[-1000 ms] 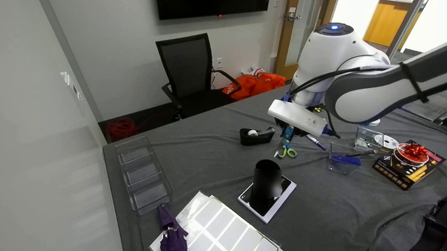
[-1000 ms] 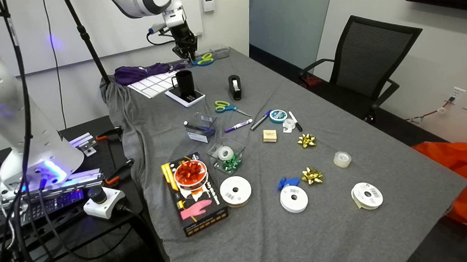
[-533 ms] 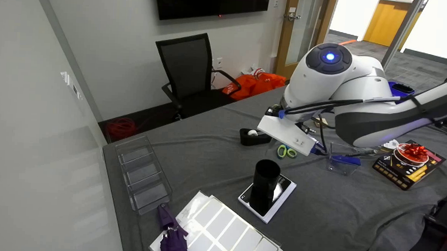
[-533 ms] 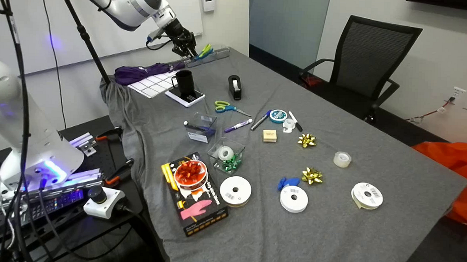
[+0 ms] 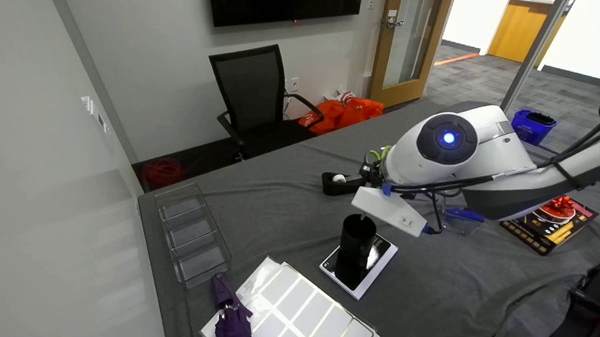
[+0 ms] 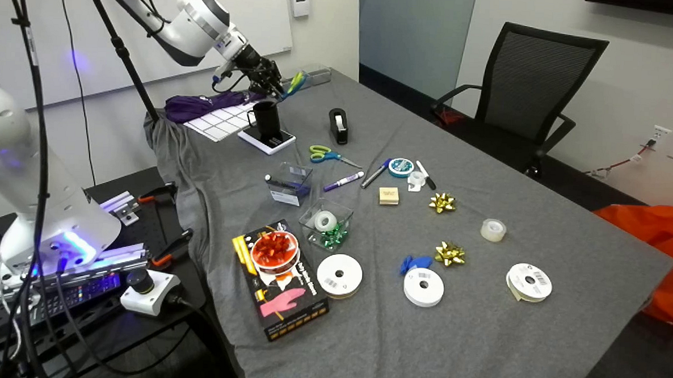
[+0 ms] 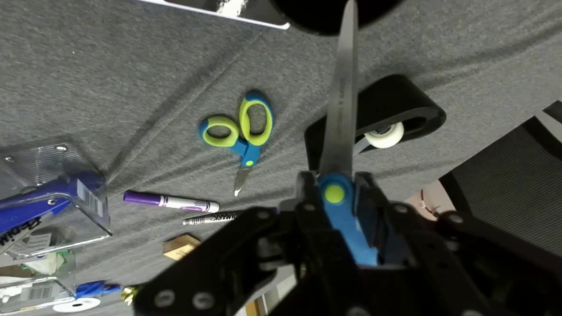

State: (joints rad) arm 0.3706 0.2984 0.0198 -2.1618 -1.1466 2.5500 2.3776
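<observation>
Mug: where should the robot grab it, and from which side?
I'd probably pinch the mug by its rim, from straight above, because it stands upright with its mouth open. The gripper must first let go of the scissors it holds.

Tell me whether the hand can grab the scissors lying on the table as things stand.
Probably not: the hand is shut on another pair of scissors, so it looks unable to grip more. Otherwise the way seems free, with nothing lying on top of the loose pair.

From here I see an umbrella (image 5: pixel 232 325) across some sheets (image 5: pixel 305 312), a chair (image 6: pixel 537 78) by the table (image 6: pixel 449 344), orange bags (image 5: pixel 357 110), and a spool (image 6: pixel 345 265) just beside a black box (image 6: pixel 283 301).
</observation>
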